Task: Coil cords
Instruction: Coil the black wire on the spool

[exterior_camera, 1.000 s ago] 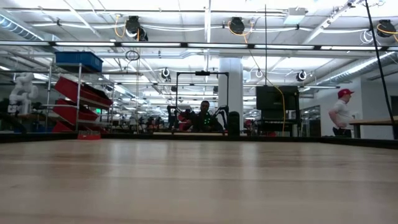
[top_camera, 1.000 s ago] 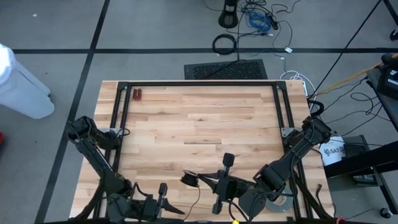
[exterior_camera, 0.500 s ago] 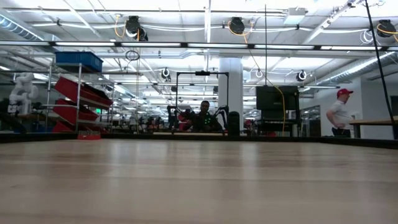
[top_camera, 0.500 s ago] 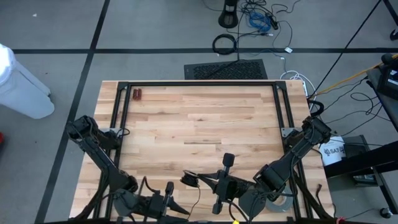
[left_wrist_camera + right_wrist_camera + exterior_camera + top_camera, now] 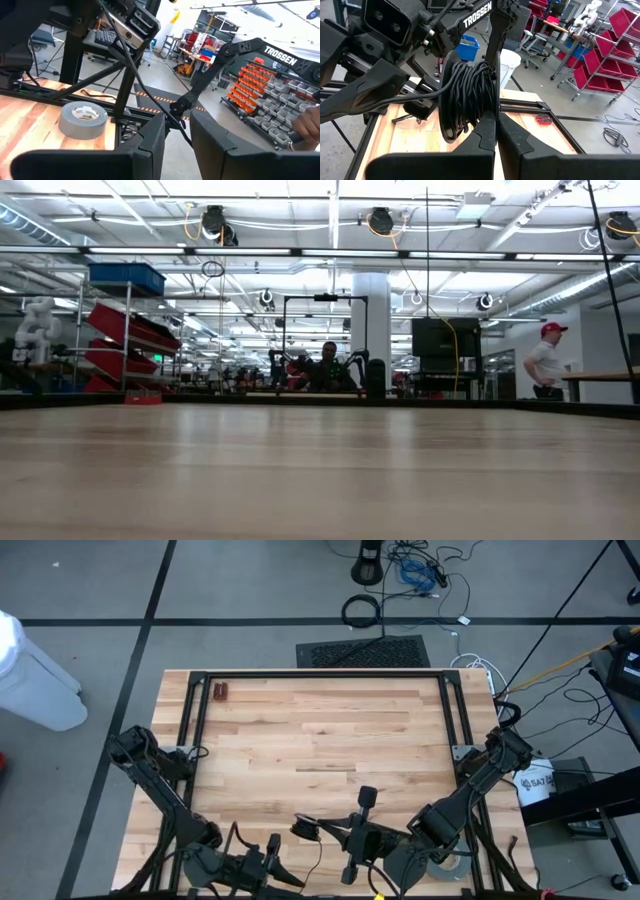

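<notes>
1. High view: The right gripper (image 5: pixel 318 832) and the left gripper (image 5: pixel 272 858) are both at the near edge of the table (image 5: pixel 320 730), close to each other. The cords (image 5: pixel 302 830) are a small black bundle right at the tip of the right gripper. A thin bit of cord hangs down from the bundle toward the left gripper.

2. Low view: Only bare wood and the room far behind show here. There are no grippers and no cords.

3. Left wrist view: The left gripper's fingers are apart. A thin black strand (image 5: pixel 172 116) runs through the gap between them. I cannot tell if it touches them. A grey tape roll (image 5: pixel 82 117) sits on the table off to one side.

4. Right wrist view: The right gripper's fingers are pressed together, pinching the bundle, which stands up right in front of them.

5. I think the winding step is going on. Next, the left gripper should pinch the loose strand and bring it round the bundle while the right gripper holds tight.
</notes>
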`<state>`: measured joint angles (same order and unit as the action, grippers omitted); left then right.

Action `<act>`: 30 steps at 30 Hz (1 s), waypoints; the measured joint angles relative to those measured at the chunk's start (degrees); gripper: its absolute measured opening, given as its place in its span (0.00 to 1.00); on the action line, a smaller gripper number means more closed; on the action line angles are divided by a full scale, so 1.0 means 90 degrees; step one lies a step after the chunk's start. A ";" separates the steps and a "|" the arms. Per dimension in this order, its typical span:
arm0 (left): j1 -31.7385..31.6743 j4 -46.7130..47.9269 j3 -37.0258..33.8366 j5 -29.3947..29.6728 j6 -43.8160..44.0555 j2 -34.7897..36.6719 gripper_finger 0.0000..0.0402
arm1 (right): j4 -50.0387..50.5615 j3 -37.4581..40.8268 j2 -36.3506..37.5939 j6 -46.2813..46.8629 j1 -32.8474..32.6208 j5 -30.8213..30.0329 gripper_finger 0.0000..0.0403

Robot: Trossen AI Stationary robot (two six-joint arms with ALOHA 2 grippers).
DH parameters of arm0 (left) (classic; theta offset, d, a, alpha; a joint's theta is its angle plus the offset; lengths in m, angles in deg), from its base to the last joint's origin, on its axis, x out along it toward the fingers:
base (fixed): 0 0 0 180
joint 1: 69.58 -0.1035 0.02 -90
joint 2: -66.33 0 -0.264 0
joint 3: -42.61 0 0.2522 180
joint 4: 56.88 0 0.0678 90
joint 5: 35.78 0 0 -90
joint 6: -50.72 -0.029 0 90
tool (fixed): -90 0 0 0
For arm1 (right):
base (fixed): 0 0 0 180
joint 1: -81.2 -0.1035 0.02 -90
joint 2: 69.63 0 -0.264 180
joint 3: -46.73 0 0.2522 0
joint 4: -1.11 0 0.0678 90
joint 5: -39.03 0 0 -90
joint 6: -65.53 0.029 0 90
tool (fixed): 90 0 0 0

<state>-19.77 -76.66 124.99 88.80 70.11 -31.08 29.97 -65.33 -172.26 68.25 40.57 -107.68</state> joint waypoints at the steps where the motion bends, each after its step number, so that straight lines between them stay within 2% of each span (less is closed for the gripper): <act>1: -0.0019 0.0001 0.0000 -0.0001 0.0002 0.0000 0.24 | 0.0000 0.0000 0.0000 0.0000 0.0000 0.0000 0.00; 12: -0.0188 0.0166 0.0000 0.0001 0.0141 0.0000 0.23 | -0.0002 0.0000 0.0000 -0.0003 0.0000 0.0000 0.00; 16: -0.0188 0.0168 0.0000 0.0027 0.0133 0.0000 0.17 | -0.0002 0.0000 0.0000 -0.0039 0.0000 0.0000 0.00; 21: -0.0188 0.0175 0.0000 0.0205 -0.0162 0.0000 0.03 | -0.0002 0.0000 0.0000 -0.0046 0.0000 0.0000 0.00; 30: -0.0285 0.0215 0.0000 0.0249 -0.0379 0.0000 0.01 | -0.0034 0.0000 0.0000 0.0242 0.0000 0.0016 0.00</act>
<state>-22.34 -74.73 124.99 91.04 66.70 -31.08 29.66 -65.33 -172.26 70.43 40.57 -107.54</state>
